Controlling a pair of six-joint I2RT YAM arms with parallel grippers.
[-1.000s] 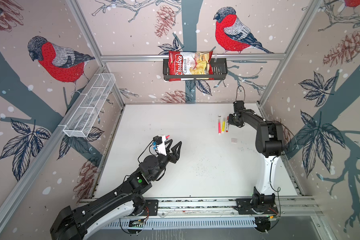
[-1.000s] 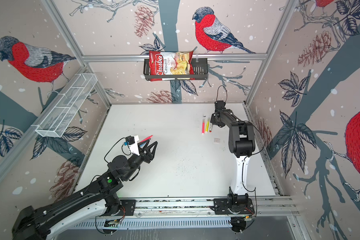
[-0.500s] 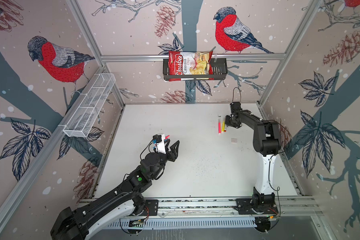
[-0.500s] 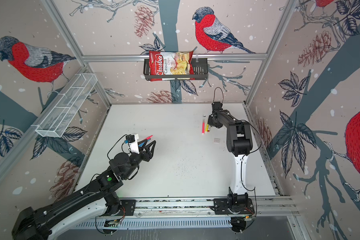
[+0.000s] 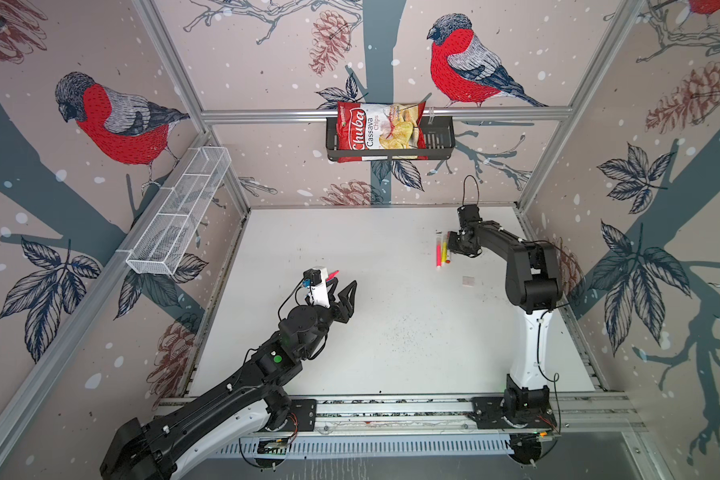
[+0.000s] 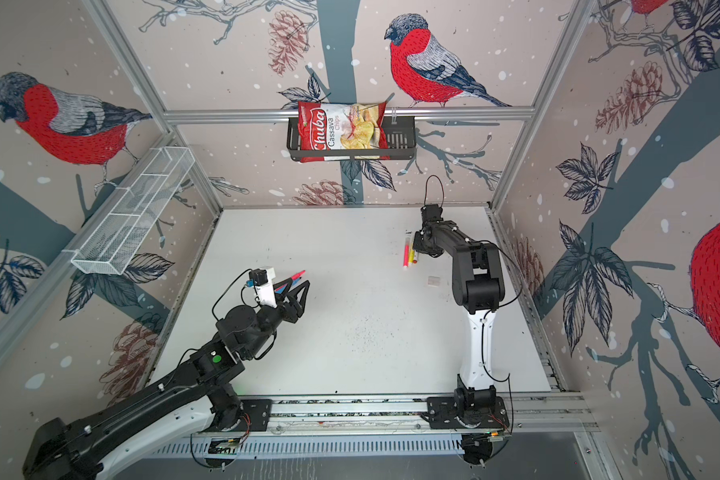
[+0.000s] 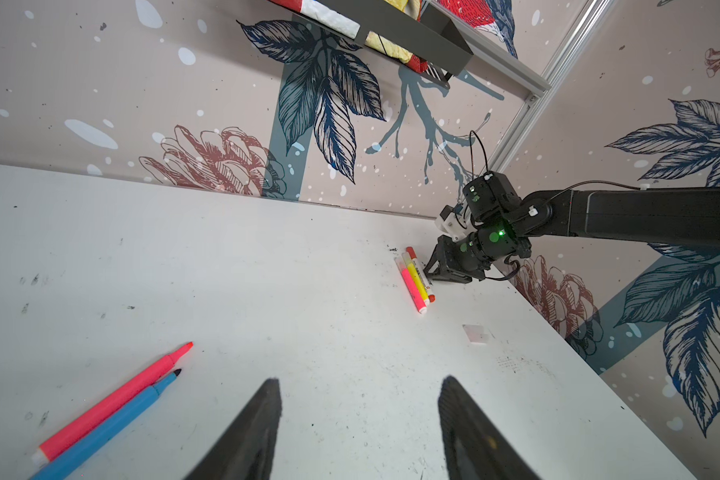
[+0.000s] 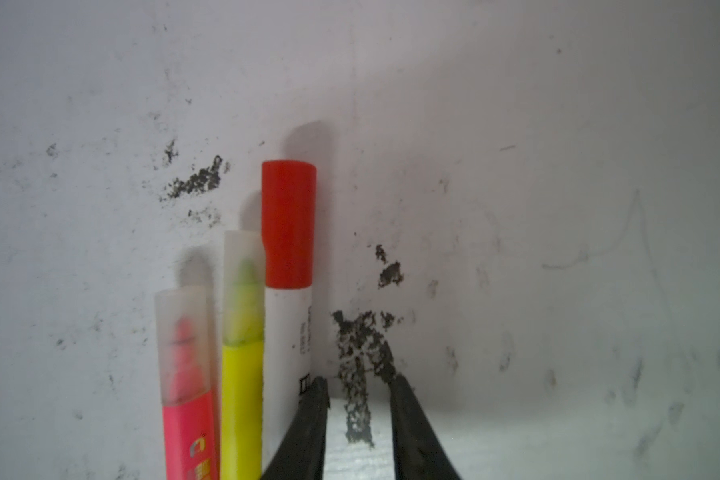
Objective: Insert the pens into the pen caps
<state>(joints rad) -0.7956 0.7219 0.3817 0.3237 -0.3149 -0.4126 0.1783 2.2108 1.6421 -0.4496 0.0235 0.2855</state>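
"Chuba Cassava Chips" on the red snack bag [image 5: 377, 131], small print on white marker [image 8: 287, 353] unreadable

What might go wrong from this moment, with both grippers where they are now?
1. The right gripper stands narrowly open close beside the white pen; a sideways move may push it and the capped yellow pen out of place.
2. The uncapped pink pen and blue pen lie touching; the open left gripper may catch both.
3. The loose cap is pale on the white table, so probably easy to miss.
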